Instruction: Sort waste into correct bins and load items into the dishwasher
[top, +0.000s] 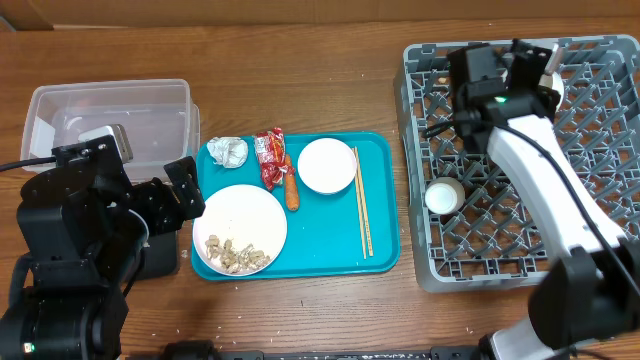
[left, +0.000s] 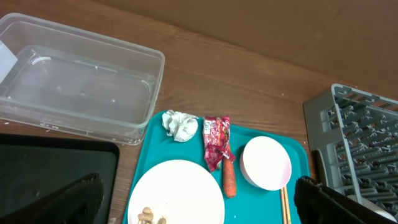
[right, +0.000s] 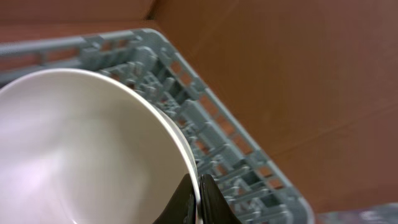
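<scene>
Teal tray (top: 386, 200); red printed wrapper (top: 270, 156); grey lattice rack (top: 600, 130); seemingly pale pink bowl (right: 74, 149)

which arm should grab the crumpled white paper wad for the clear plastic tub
Left. The left gripper hangs open beside the teal tray, near the crumpled white paper wad and clear plastic tub. The right gripper is far off, shut on the pale pink bowl at the grey rack.

On teal tray (top: 385, 200): crumpled paper wad (top: 228, 151), red wrapper (top: 270, 158), carrot piece (top: 291, 190), white bowl (top: 327, 166), parallel chopsticks (top: 362, 205), plate (top: 240, 215) bearing crumbs (top: 236, 255). Left of it: clear tub (top: 110, 120), black tray (left: 56, 174). Right of it: grey dish rack (top: 600, 130) holding small cup (top: 445, 196); pale pink bowl (right: 81, 143) tilted at far corner.
</scene>
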